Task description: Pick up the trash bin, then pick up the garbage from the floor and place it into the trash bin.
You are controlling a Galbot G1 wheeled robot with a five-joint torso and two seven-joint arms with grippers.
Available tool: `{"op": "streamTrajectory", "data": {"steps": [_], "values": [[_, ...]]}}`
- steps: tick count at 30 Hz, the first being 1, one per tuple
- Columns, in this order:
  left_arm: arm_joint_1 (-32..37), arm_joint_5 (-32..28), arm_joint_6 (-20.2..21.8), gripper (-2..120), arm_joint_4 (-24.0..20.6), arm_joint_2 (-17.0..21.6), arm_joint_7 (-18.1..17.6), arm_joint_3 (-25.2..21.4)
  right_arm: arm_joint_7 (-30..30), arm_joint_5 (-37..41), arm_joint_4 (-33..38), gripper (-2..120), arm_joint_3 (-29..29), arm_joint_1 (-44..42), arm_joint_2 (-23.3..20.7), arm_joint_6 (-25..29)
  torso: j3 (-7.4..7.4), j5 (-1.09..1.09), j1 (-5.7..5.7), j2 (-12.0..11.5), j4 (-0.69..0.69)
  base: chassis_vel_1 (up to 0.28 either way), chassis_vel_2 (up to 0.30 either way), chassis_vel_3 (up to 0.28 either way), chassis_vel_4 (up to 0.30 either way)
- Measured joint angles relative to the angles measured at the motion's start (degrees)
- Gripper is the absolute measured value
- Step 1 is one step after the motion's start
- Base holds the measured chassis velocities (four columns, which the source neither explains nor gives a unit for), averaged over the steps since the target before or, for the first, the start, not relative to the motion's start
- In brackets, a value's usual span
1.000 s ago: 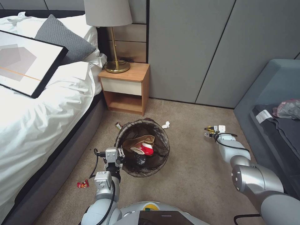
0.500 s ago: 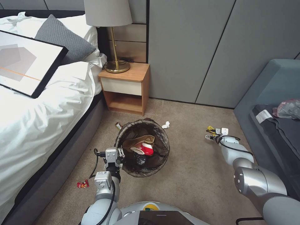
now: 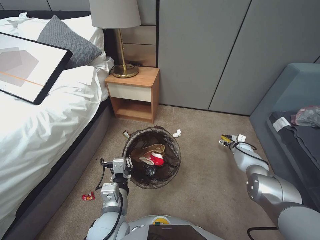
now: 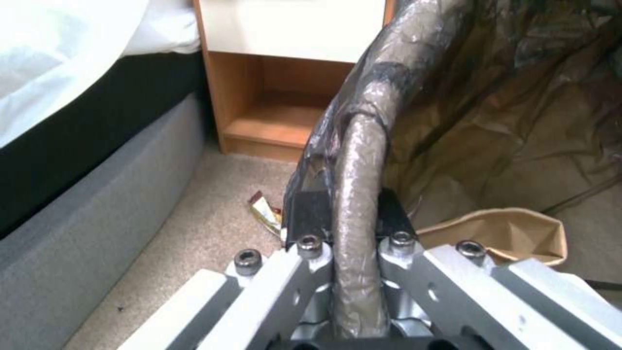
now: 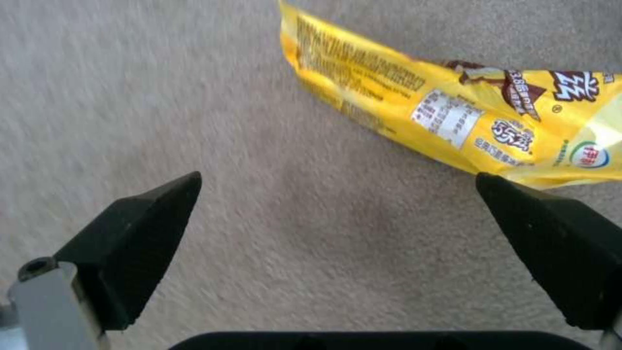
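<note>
Setting: bedroom with beige carpet (image 3: 206, 186), a bed (image 3: 40, 133) on the robot's left, a wooden nightstand (image 3: 135, 93) with a brass lamp (image 3: 123, 50) against the grey wall panels, and a blue-grey sofa (image 3: 293, 100) on the right.

Trash bin: the trash bin (image 3: 166, 173) sits in front of the robot, between the bed and the open floor; its dark liner bag is folded over the rim.

Bin contents: a tan paper bag (image 3: 148, 150), a red-and-white wrapper (image 3: 156, 159) and a dark bottle top lie inside.

Left gripper: the left gripper (image 4: 347, 228) is clamped on the bin's bagged rim, one finger inside and one outside, on the bin's near-left edge.

Right gripper: the right gripper (image 5: 337, 243) hangs low over the carpet to the right of the bin, jaws spread wide with nothing between them.

Target item: the yellow snack packet (image 5: 454, 112) lies flat on the carpet just beyond the right fingertip, off-centre to the jaw gap.

Remaining litter: a white tissue wad (image 3: 177, 133) near the bin's far rim, a small wrapper (image 4: 267, 211) between bin and bed, and a red wrapper (image 3: 88, 196) by the bed base.

Step in hand: judged to be the approach for grasping the packet.

Risk 1: closing from this offset may pinch only the packet's edge, or carpet alone; cause is lateral misalignment.

Risk 2: thin, slick film may slide out of the tips on lifting.

Risk 3: the rim grip bears on loose liner film; slippage would tilt the bin and spill its contents.
</note>
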Motion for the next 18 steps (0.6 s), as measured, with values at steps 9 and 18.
{"op": "streamTrajectory", "data": {"steps": [9,18], "values": [[0.0,0.0,0.0,0,0.0,0.0,0.0,0.0,-0.3,6.6,-0.1,100,4.8,0.0,-0.1,1.6,0.00,0.02,0.00,0.0,-0.02,0.000,0.000,0.000,0.000],[0.0,0.0,0.0,0,0.0,0.0,0.0,0.0,0.9,9.0,-1.0,100,5.7,1.4,-0.2,2.6,0.00,0.01,0.00,0.0,0.00,0.000,0.000,0.000,0.000]]}}
